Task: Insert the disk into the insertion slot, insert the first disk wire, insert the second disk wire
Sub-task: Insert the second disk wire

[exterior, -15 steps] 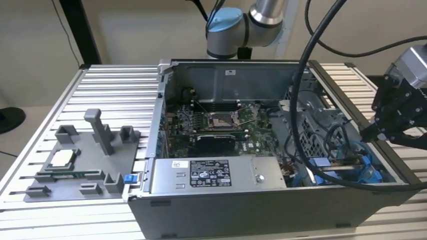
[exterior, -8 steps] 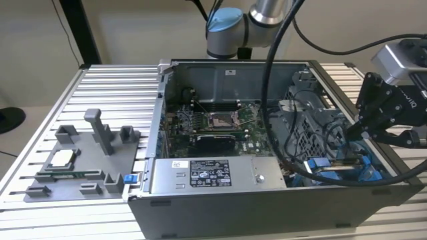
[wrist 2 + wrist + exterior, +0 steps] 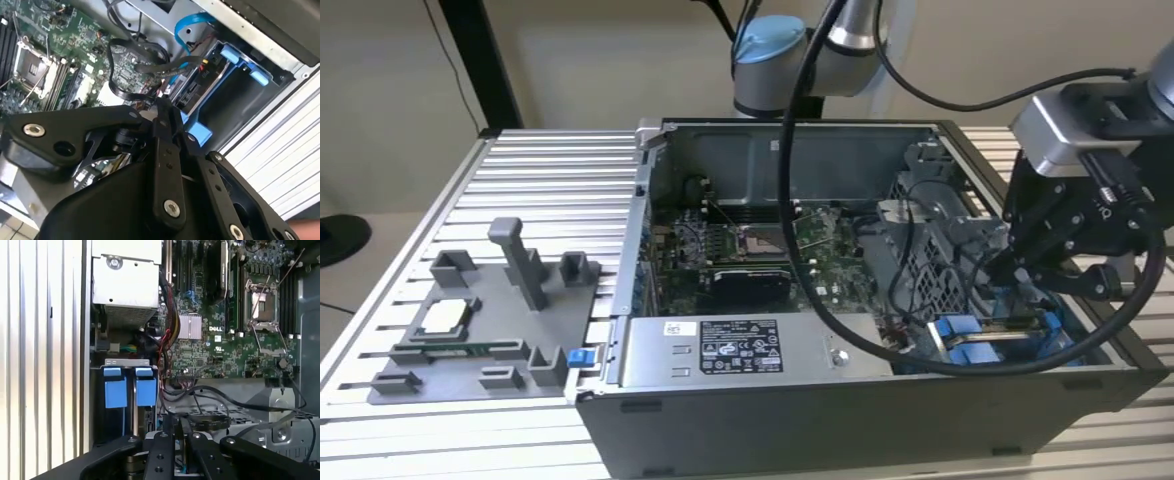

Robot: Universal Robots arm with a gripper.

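The disk sits in the insertion slot [image 3: 947,250] of the grey cage at the case's front corner, on the exterior view's right. Its blue carrier tabs [image 3: 961,330] [image 3: 116,390] [image 3: 240,60] stick out of the bay. My gripper [image 3: 1007,272] hangs just above the cage, beside the tabs. In both wrist views its black fingers [image 3: 164,107] [image 3: 167,440] are pressed together among a bundle of black wires [image 3: 150,65] [image 3: 210,395]. I cannot tell whether a wire is pinched between them. A light-blue cable [image 3: 192,22] runs along the case wall toward the disk.
The open computer case lies on a ribbed aluminium table [image 3: 547,190]. Inside are the green motherboard [image 3: 747,250] and the grey power-supply box [image 3: 734,350] [image 3: 127,280]. A grey fixture tray [image 3: 480,320] lies at the exterior view's left. The arm's thick black cable [image 3: 794,200] loops over the case.
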